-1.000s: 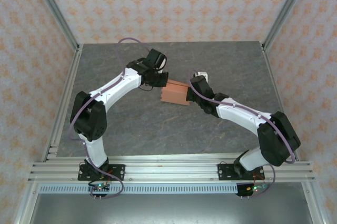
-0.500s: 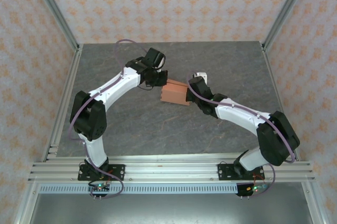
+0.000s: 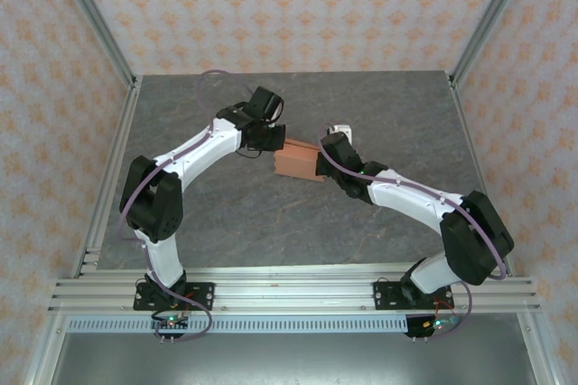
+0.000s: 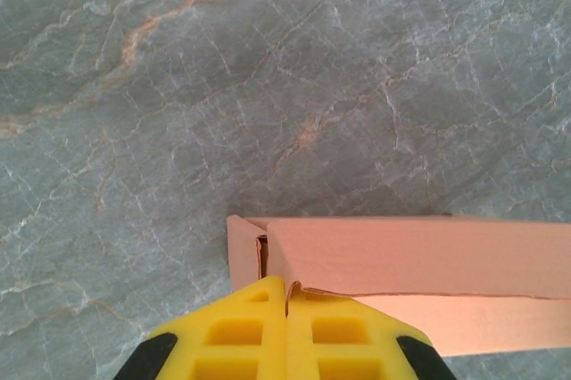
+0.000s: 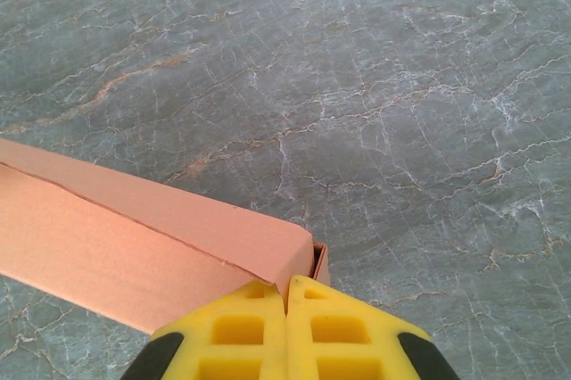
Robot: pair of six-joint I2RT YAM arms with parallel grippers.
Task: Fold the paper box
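The paper box (image 3: 296,162) is a folded, long flat-sided block of matte salmon-orange card with crisp edges. In the top view it lies just past the table's middle, toward 12 o'clock, slanting from 10 to 4 o'clock. In the left wrist view (image 4: 419,255) a lengthwise seam runs along it and a small end flap stands slightly open at its 9 o'clock corner. The right wrist view (image 5: 134,237) shows the same seam and a gap at the 3 o'clock end.

The table (image 3: 226,213) is grey and stone-like, with pale and rusty veins.

The left arm bows out toward 9 o'clock and reaches in, with the left gripper (image 3: 276,141) at the box's 10 o'clock end. Its ribbed yellow fingers (image 4: 236,335) are pressed together, and a thin card edge runs into the line where they meet. The right arm mirrors it, with the right gripper (image 3: 321,164) at the 4 o'clock end. Its yellow fingers (image 5: 343,335) are likewise closed on the box corner.
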